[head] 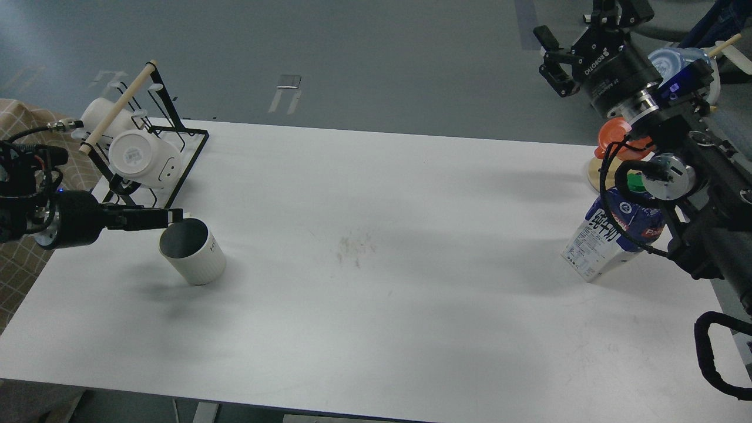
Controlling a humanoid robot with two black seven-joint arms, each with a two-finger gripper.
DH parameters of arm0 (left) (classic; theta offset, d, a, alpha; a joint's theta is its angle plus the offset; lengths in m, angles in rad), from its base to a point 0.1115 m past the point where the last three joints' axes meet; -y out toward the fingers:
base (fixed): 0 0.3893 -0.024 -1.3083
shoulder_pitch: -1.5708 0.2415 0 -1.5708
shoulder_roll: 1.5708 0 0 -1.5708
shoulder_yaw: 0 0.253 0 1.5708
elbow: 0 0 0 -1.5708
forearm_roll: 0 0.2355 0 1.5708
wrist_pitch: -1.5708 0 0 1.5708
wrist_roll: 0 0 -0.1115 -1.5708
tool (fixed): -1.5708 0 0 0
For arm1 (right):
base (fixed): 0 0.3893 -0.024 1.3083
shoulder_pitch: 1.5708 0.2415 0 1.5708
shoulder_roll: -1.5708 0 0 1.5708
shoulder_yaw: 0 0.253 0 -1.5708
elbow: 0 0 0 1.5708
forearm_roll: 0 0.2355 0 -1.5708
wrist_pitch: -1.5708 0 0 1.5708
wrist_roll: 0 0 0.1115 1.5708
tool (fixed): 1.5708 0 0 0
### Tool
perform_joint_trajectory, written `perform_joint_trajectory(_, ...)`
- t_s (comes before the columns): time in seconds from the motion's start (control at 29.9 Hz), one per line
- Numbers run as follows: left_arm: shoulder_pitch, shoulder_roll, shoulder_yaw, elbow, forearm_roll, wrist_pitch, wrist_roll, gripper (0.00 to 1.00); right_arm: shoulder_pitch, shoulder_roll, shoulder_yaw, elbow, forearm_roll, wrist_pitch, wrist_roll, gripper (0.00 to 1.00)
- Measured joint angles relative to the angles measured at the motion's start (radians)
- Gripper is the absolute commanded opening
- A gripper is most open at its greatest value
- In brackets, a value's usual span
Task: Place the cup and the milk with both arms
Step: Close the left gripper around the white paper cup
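Left claw (176,216): at the far rim of the ribbed cup (194,251), which stands at the table's (376,329) left end; grip not discernible. Milk carton (611,238): upright at the right end, partly behind the right arm. Right claw (555,59): raised above, fingers spread, holding nothing.

One white tabletop (382,247). One ribbed white cup (194,251) with a dark inside stands at the left. One black wire rack (176,147) at the far left holds two smooth white mugs (144,157), one behind the other. One blue and white milk carton (608,238) stands at the right. Behind it is one orange cup (614,134), and farther back one bluish cup (672,59), partly hidden. Two black arms reach in, one from each side.
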Motion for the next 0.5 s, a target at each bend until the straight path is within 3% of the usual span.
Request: perform_joint_trajectory(0.5,0.006,-0.027,0.085,0.015,0.002,0.0,0.001,0.98,-0.018,-0.003,0.002,0.013,0.0,-0.005,0.0,1.0)
